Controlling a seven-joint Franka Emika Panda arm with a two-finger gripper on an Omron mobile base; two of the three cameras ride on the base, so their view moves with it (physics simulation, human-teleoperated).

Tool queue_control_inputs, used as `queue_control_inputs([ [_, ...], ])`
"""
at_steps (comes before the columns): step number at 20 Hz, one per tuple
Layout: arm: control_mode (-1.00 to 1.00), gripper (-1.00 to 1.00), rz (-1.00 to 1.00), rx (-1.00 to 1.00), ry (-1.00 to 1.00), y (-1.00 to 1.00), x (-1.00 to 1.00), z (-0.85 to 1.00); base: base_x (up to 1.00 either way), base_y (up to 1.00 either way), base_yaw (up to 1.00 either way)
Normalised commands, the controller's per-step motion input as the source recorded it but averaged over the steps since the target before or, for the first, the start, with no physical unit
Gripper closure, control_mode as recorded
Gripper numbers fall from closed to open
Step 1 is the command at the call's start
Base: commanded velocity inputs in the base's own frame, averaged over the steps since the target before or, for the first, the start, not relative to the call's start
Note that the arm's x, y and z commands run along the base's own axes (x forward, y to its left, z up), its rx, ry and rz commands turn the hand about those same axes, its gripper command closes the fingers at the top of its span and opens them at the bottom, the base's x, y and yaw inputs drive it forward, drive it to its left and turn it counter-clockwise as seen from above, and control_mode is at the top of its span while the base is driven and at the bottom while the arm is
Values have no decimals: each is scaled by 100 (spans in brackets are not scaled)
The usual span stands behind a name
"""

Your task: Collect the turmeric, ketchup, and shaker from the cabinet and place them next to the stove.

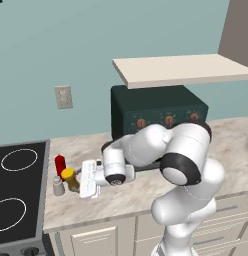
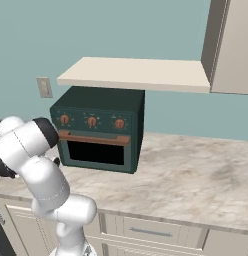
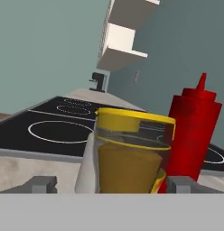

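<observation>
The turmeric (image 1: 69,176) is standing upright on the marble counter (image 1: 126,195) just right of the stove (image 1: 18,190), with the ketchup (image 1: 60,164) just behind it and the shaker (image 1: 58,186) close on its stove side. In the hand view the turmeric (image 3: 132,151) is sitting between the two fingertips (image 3: 39,184), which are standing wide on either side with a gap to the jar, so the gripper (image 1: 82,179) is open and holding nothing. The arm is reaching low and leftward, forearm level above the counter, hand turned sideways toward the three items. The cabinet (image 1: 186,69) shelf is hanging above the green toaster oven (image 1: 156,112). Bare counter is stretching right of the oven (image 2: 196,175).
</observation>
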Motion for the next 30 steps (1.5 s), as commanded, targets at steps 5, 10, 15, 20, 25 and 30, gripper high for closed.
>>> queue_control_inputs([
  [5, -100, -100, -3, 0, 0, -23, -26, 0, 0, 0, 0],
  [10, -100, -100, -9, 0, 0, -26, -26, 16, 0, 0, 0],
  [15, -100, -100, -13, 0, 0, -24, -32, 53, 0, 0, 0],
  [20, -100, -100, -14, 0, 0, -22, -44, 68, 0, 0, 0],
  [25, -100, -100, -18, 0, 0, -16, -47, 81, 0, 0, 0],
  [30, -100, -100, -21, 0, 0, -9, -41, 89, 0, 0, 0],
])
